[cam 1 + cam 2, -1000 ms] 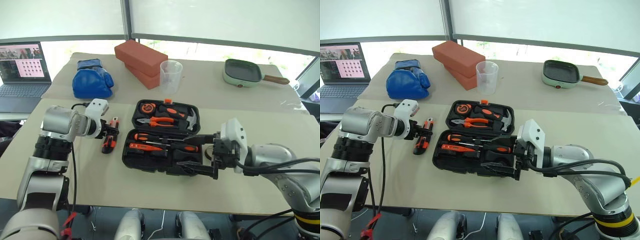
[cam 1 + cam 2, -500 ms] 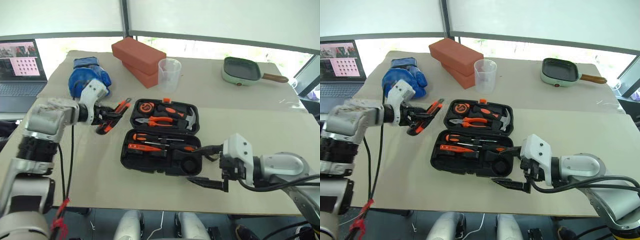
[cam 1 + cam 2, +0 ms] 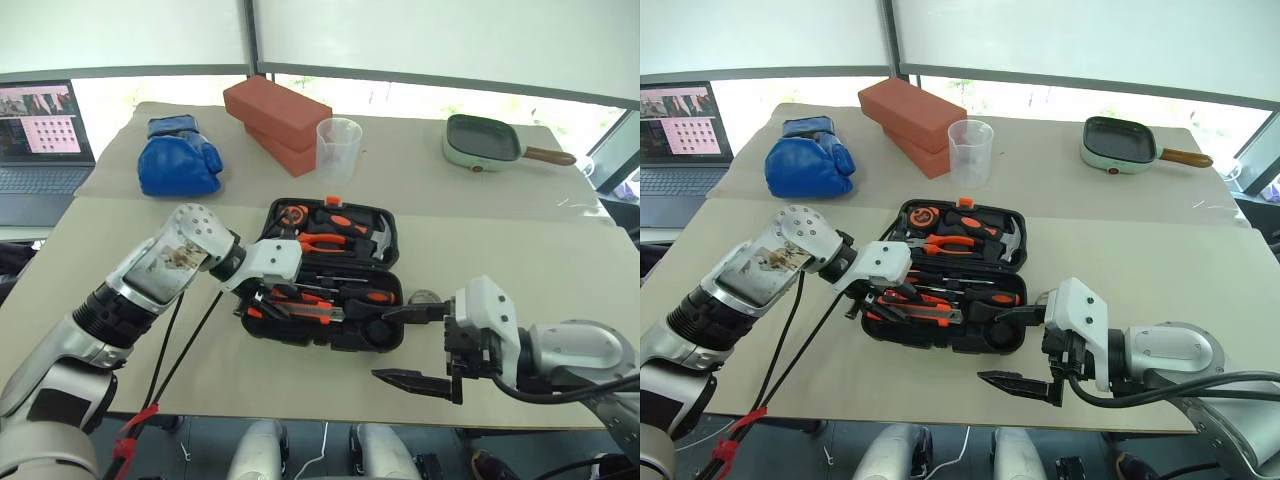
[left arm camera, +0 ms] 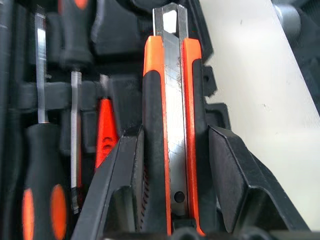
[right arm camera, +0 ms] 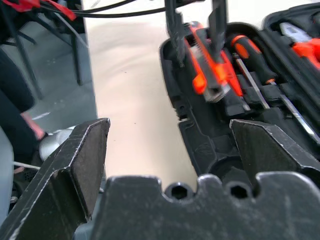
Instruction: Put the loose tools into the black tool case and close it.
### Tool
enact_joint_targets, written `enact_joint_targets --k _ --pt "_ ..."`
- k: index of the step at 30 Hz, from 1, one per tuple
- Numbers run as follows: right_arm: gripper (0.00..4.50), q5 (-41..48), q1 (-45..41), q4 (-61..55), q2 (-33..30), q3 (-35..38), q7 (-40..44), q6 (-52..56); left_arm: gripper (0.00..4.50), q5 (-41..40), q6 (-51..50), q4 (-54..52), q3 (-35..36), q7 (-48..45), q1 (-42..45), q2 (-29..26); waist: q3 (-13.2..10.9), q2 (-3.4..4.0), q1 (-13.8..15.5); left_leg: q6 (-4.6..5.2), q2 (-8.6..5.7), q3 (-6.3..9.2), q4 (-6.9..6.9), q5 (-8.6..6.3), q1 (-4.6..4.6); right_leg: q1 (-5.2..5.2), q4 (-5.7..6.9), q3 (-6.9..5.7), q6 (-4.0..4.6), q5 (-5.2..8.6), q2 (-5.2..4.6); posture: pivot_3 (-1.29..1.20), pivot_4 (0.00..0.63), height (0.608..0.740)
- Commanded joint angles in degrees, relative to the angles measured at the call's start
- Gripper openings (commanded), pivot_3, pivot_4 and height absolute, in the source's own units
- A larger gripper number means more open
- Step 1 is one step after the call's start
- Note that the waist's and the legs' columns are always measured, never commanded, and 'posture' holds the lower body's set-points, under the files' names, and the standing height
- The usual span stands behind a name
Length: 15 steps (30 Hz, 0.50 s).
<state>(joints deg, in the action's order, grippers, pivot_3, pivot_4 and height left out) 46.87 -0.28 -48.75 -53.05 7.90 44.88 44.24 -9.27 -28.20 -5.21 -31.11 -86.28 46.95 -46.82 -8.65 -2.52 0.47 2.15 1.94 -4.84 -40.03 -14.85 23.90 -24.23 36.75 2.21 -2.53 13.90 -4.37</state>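
Left hand (image 3: 268,297) is clenched on the orange-and-black utility knife (image 4: 169,125), its 2 black fingers pressing the knife's long sides. It hovers over the near-left corner of the black tool case (image 3: 325,275), which lies open at the centre of the frame on the worktop (image 3: 200,350).

What matters for the coming move is alignment. In the left wrist view the knife's long axis runs straight out along the fingers, roughly parallel to the 2 screwdrivers (image 4: 42,190) already seated in the case's lower tray. The knife sits directly above that tray's front edge, so its slot likely lies just beneath and slightly inward; I judge a short lowering will seat it, provided the blade end stays level.

Right hand (image 3: 425,345) waits released, jaws wide apart, at the lower right of the frame, just off the case's near-right corner. The left arm is plainly nearer the slot.
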Motion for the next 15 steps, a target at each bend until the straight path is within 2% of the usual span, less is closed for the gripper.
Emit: enact_joint_targets --k 1,7,15 --pt "4.5 1.02 0.64 -2.31 -0.61 2.16 -1.38 0.28 1.46 0.8 -5.08 -1.09 -0.87 -0.04 1.4 1.64 0.0 0.0 0.13 0.0 0.0 0.0 0.0 0.0 0.0 0.0 0.0 0.0 0.0 0.0 0.0 0.0 0.15 0.738" --pt "4.5 0.67 0.37 -2.6 0.06 0.96 -3.77 -0.06 1.46 1.18 -12.34 -0.62 -2.43 -0.03 2.98 4.55 0.0 0.0 0.26 0.04 -0.03 0.01 -0.12 -0.02 0.01 0.07 0.0 0.01 -0.08 0.01 -0.03 0.0 0.15 0.738" --pt "4.5 0.6 -0.67 -1.62 0.3 0.73 -5.19 -0.43 1.46 3.54 -10.81 1.7 -4.49 0.24 1.92 5.65 0.01 0.01 0.2 0.04 -0.02 0.02 -0.11 -0.02 -0.01 0.07 0.02 0.03 -0.07 0.01 -0.01 0.0 0.15 0.738"
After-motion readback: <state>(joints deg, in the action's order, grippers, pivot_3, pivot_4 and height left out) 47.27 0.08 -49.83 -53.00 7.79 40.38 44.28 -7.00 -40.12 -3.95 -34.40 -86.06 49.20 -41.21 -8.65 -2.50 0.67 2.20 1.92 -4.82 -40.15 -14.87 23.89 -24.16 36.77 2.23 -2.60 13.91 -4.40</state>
